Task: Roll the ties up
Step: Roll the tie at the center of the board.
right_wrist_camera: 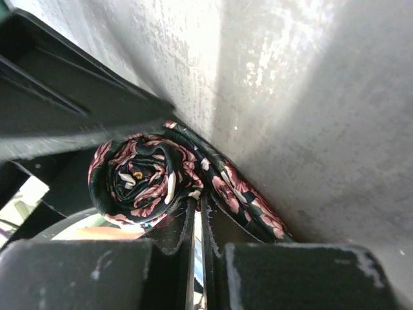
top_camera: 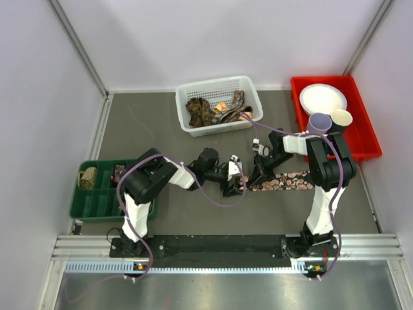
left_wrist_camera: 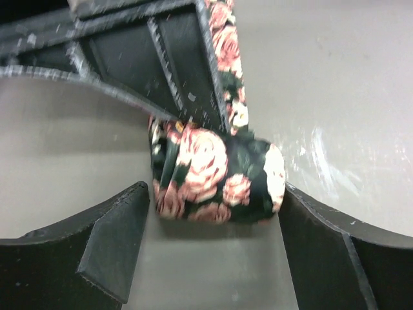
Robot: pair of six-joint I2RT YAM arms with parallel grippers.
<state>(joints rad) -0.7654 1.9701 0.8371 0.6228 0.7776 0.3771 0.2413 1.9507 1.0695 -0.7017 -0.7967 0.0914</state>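
- Left end effector released, one finger either side of the rose tie's rolled end
- Right end effector clenched, its tips right at the edge of that same roll
- The tie lies on the counter on the near side of the basket, its flat tail running off to the right
- More ties are heaped inside the basket

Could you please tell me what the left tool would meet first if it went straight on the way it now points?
Most likely the rolled end of the rose-print tie, lying just ahead between the fingers of the open left tool, though depth is unclear.
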